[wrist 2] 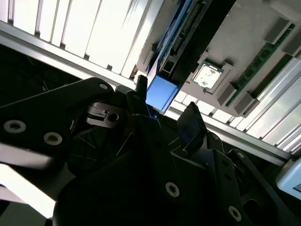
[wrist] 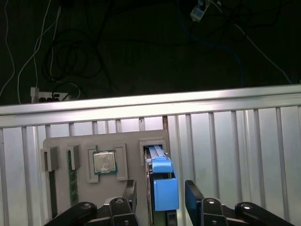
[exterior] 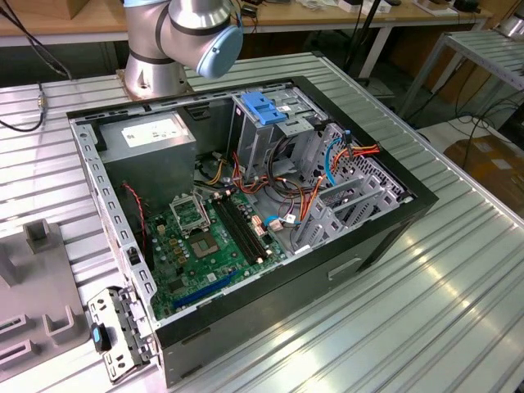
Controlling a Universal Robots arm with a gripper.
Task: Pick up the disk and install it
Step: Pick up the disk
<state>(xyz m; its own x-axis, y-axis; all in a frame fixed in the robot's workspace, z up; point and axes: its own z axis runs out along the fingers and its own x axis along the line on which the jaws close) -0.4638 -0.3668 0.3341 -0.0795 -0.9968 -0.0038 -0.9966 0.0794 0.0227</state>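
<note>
Black fingers [wrist: 192,200] of the gripper [wrist: 161,186] are spread wide on either side of the disk [wrist: 162,165], with a gap between each finger and its blue rail, so nothing is held. That disk stands on edge in the end slot of the grey holder [wrist: 131,141], beside the slots carrying a processor chip [wrist: 104,162] and a memory stick [wrist: 73,181]; the holder lies close to the railed edge of the tabletop [wrist: 225,141]. Seen in the exterior view, the open computer case [exterior: 368,246] sits mid-tabletop, with the arm's base [exterior: 155,74] by the far edge.
</note>
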